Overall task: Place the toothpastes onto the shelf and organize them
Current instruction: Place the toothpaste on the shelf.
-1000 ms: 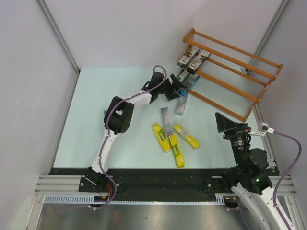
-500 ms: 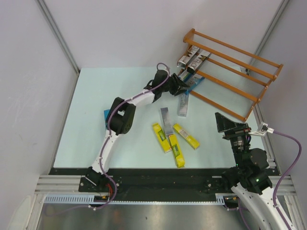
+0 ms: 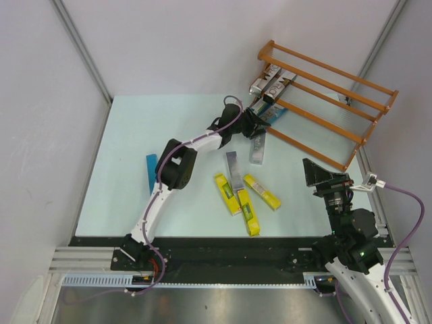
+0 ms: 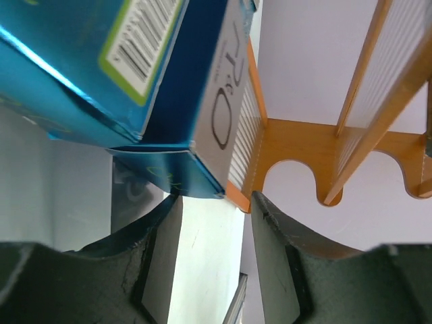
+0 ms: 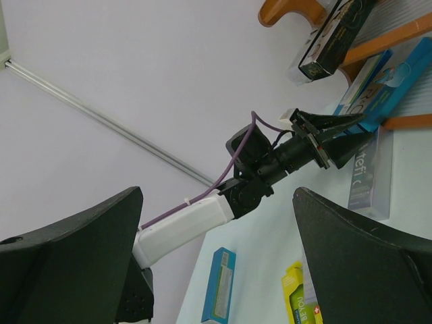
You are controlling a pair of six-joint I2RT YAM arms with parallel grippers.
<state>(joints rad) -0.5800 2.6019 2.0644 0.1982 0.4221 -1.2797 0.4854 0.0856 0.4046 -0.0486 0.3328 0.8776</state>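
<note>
One pale table [image 3: 121, 169] is filling the middle of the overhead view, with the orange-brown wooden shelf [image 4: 290, 138] standing at its upper right corner. At its left end the shelf is carrying silver-grey cartons [image 3: 271, 82] and a blue toothpaste carton [image 3: 271, 115]. The left gripper [image 3: 251, 123] is hovering at that carton's near end, jaws partly apart, clasping nothing. At lower right the right gripper [image 3: 318, 175] is gaping wide, released. Mid-frame, two silver cartons [image 3: 233, 169], three yellow cartons [image 3: 247, 210] and, further left, another blue carton [image 3: 152, 173] are lying loose on the table.
</note>
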